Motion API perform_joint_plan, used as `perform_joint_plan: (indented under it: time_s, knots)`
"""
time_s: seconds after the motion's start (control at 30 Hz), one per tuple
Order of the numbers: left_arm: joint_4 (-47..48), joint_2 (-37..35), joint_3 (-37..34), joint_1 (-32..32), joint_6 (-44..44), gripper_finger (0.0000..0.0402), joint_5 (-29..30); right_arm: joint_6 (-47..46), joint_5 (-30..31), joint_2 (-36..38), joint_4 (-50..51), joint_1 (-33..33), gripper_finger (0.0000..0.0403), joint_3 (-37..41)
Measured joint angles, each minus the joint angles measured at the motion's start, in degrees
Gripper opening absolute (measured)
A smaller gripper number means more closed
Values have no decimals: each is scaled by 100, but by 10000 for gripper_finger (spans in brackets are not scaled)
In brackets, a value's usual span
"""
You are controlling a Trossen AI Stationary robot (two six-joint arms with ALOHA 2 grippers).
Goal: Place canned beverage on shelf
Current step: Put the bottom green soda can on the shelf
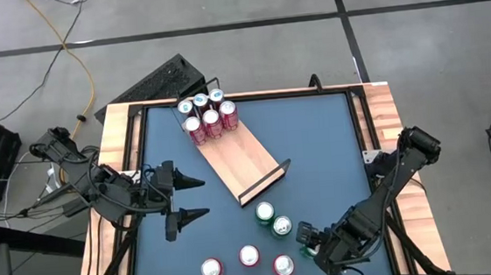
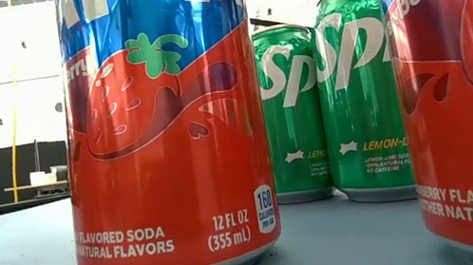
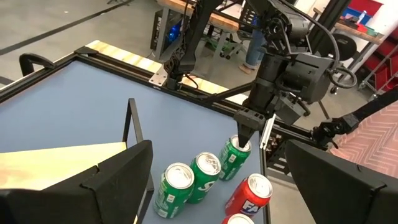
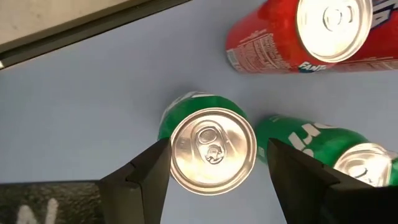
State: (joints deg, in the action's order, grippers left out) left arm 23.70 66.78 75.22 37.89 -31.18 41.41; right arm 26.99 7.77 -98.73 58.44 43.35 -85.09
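Note:
The shelf [image 1: 246,161] is a light-wood board with black end rails, lying slantwise mid-table; several cans [image 1: 207,114] stand on its far end. Two green cans [image 1: 274,220] stand near its near end. A third green can [image 4: 211,149] stands upright on the table under my right gripper [image 4: 217,152], which is open and points down, one finger on each side of the can's top; it also shows in the left wrist view [image 3: 245,134]. Three red cans [image 1: 249,257] stand near the front edge. My left gripper [image 1: 199,198] is open and empty, left of the shelf. My right gripper comes at the green can from above, pointing down, with its fingers on either side of the can's top. One finger [image 4: 152,171] stands right at the rim [image 4: 174,155] and the other stands a little apart. I cannot tell whether the gripper touches the can.
The blue table top [image 1: 316,141] has a light-wood edging [image 1: 384,109]. A red can [image 4: 298,37] and another green can [image 4: 329,149] stand close to the can under my right gripper. In the low view, red cans [image 2: 163,125] stand in front of green ones [image 2: 327,98].

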Motion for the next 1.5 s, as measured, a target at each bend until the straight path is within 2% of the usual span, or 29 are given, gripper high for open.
perform_joint_plan:
  time_s: [0.1, 0.23, 0.33, 0.47, 0.67, 0.83, 1.07, 1.27, 1.5]
  knots:
    - [3, 0, 0, 2, 2, 352, -2, -148, 93, -12, 80, 5, 250, -140]
    - [5, 0, 0, 2, 3, 352, -2, -484, 738, -11, 226, -6, 250, -408]
    - [5, 0, 0, 0, 4, 352, 0, -1052, 892, -12, 615, -1, 250, -617]
    - [33, 0, 0, 1, 4, 352, -1, -2198, 819, -1, 1014, -1, 250, -703]
    - [154, 0, 0, 0, 7, 352, 0, -2686, 61, -1, 1327, -93, 250, -703]
    - [179, 0, -59, 0, 9, 352, 33, -2567, -103, -1, 1335, -118, 255, -703]
    - [239, -2, -59, 0, -72, 352, 46, -2487, -114, 1, 1100, -118, 304, -547]
    - [264, -2, -59, 1, -111, 352, 44, -1397, -61, 1, 877, -118, 339, -549]
    - [273, -2, -59, 0, -124, 352, 42, -308, -477, -259, 796, -83, 337, -545]
